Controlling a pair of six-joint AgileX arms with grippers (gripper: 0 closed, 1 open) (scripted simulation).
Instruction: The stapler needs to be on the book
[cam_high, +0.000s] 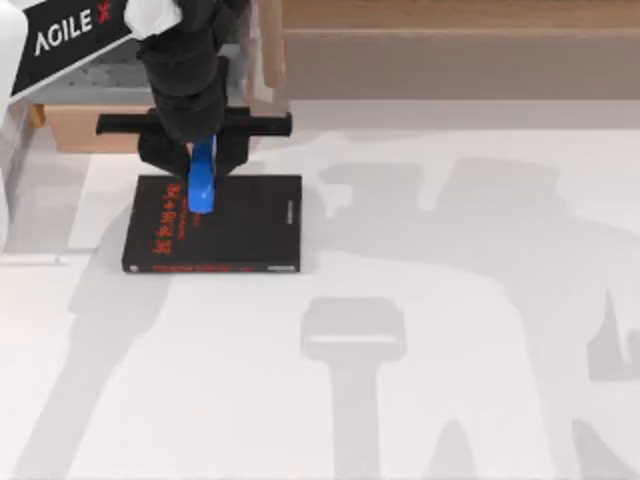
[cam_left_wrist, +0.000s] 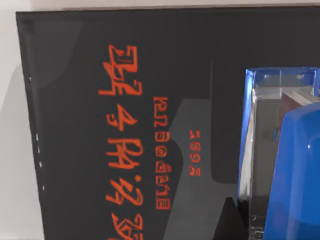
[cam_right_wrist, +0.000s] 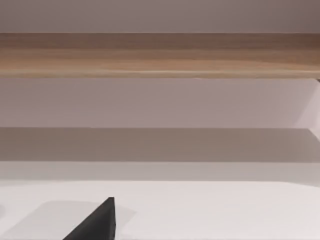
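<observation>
The left gripper (cam_high: 203, 165) is hanging over the far edge of the book (cam_high: 240, 225), near the far left part of the tabletop (cam_high: 450, 400), with its black fingers (cam_high: 160, 158) standing on either side of the stapler (cam_high: 203, 180). The stapler is sitting between those fingers, its long axis running from the book's far edge toward the cover's middle, and its near end is lying just to the right of the red lettering (cam_high: 165, 215) on the left half of the cover. The fingers are closing narrowly on the stapler's sides and appear to be gripping it; whether the stapler's underside is touching the cover cannot be told from above. In the left wrist view the stapler (cam_left_wrist: 295, 175) is showing as a rounded blue body with a glossy metal part beside it, directly above the black book (cam_left_wrist: 75, 125), whose red lettering (cam_left_wrist: 122, 150) and small white marks along one edge are showing clearly. The book is lying flat, its far edge close to the wooden ledge (cam_high: 450, 50) bordering the tabletop's far side. The right wrist view is facing that wooden ledge (cam_right_wrist: 160, 55) across bare tabletop (cam_right_wrist: 225, 210), with a dark fingertip (cam_right_wrist: 100, 222) of the right gripper entering the picture; how far those fingers are open cannot be told.
</observation>
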